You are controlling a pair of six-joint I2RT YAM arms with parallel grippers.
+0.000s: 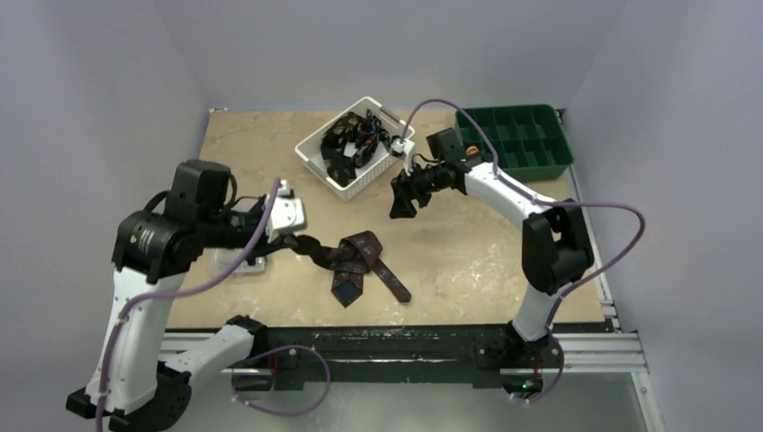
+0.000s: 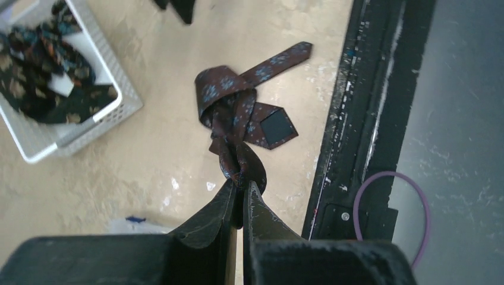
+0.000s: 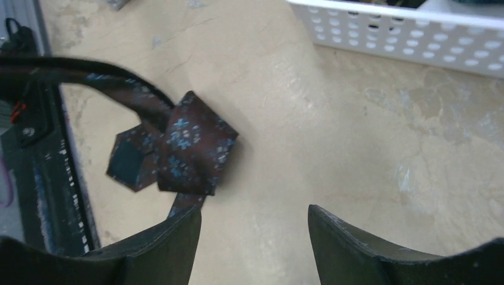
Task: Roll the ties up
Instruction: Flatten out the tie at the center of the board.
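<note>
L gripper (image 2: pixel 238 193) sits closest in its wrist view. Its jaws are pinched tight on a bunched, twisted bit of the tie (image 2: pixel 235 119), which looks held well above the table (image 2: pixel 148 172). The rest of the tie lies just beyond the fingertips, near the table's front edge, btwn the 2 arms. It makes one loose loop, w/ the wide pointed end flopped lining-up beside it and the narrow end running out toward the black rail (image 2: pixel 350 119). That's a slack tangle, not a roll; there's no tight coil anywhere on it.

R gripper (image 3: pixel 252 217) has its jaws apart w/ nothing btwn them, bare table showing thru the gap. In the top view it hangs just by the basket (image 1: pixel 317 155), apart from the tie.

The basket at the far side holds more ties (image 1: pixel 346 144) in a jumbled heap, none rolled as far as I can see. A green tray (image 1: pixel 565 155) sits far right; its contents are too small to tell.

Progress, my read: early. 1 tie is out & in hand; whether any roll is finished yet, I can't make out. Left to do: straighten this one, roll it end to end, set it down, then repeat for the basket lot. How many are in there, I can't tell.
</note>
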